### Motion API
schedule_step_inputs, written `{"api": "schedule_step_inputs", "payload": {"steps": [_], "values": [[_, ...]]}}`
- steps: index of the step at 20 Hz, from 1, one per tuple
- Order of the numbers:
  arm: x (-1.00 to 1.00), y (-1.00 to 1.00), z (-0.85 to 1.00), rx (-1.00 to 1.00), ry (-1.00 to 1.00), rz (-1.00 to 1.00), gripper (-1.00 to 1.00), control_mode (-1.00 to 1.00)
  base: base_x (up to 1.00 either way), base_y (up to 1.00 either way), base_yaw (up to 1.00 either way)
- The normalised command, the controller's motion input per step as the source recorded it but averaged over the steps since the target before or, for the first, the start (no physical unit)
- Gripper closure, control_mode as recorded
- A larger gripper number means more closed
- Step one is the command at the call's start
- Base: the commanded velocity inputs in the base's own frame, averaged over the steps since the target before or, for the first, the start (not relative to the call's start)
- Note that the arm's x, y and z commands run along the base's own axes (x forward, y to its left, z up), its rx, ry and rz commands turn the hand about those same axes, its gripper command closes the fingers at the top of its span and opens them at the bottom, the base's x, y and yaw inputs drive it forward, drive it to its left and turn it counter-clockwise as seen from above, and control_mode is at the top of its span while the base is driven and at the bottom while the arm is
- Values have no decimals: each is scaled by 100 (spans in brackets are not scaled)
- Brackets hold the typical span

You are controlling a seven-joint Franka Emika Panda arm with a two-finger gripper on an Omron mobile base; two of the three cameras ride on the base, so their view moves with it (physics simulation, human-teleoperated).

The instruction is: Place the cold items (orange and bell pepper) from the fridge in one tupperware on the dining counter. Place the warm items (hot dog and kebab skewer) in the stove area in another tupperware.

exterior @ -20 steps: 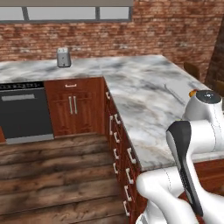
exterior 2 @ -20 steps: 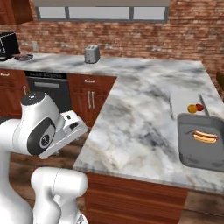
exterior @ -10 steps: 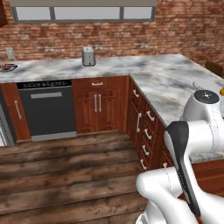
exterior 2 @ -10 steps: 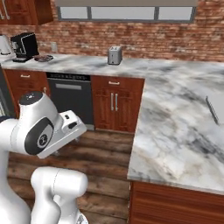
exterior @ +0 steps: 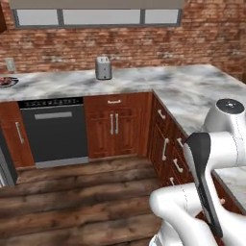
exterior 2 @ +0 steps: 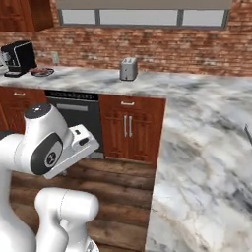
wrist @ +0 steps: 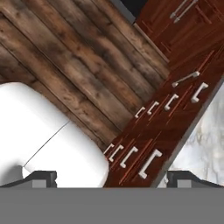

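Left base view: The arm [exterior: 211,158] is folded at the lower right. Beyond it, a marble counter [exterior: 144,79] runs along the brick wall and turns toward the camera on the right side. A toaster [exterior: 103,67] stands on the counter against the wall, well ahead of the arm. Below the counter sit a dark dishwasher [exterior: 55,129] and wooden cabinet doors [exterior: 114,126]; a column of drawers [exterior: 166,144] lines the near run. A plate [exterior: 6,81] lies at the far left counter edge. Plank floor [exterior: 72,197] in front.

Right base view: The arm [exterior 2: 49,147] rises at lower left. The toaster [exterior 2: 128,69] stands on the far counter. A black coffee machine [exterior 2: 19,57] stands at the far left, with a plate [exterior 2: 41,72] just beside it. The marble counter [exterior 2: 206,162] spreads wide to the right.

Hand view: The pincer [wrist: 111,178] looks down at the plank floor [wrist: 74,74] and the cabinet front. Its two dark fingertips [wrist: 40,178] stand far apart at the bottom edge, nothing between them: the pincer is open and empty. Directly ahead of it, drawers with pale handles [wrist: 148,162] run diagonally; a strip of marble counter [wrist: 205,140] shows to the right of the right tip.

Task items: orange, bell pepper, hot dog, kebab skewer and tupperware cannot be located from these pictures.
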Motion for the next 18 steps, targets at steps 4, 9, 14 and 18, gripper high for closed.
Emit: {"api": "schedule_step_inputs", "payload": {"steps": [4, 9, 14, 18], "values": [[0, 0, 0, 0, 0, 0, -100, 100, 83, 84, 0], [0, 0, 0, 0, 0, 0, -100, 100, 79, 45, 0], [0, 0, 0, 0, 0, 0, -100, 100, 93, 17, 6], [0, 0, 0, 0, 0, 0, -100, 100, 89, 23, 11]]}}
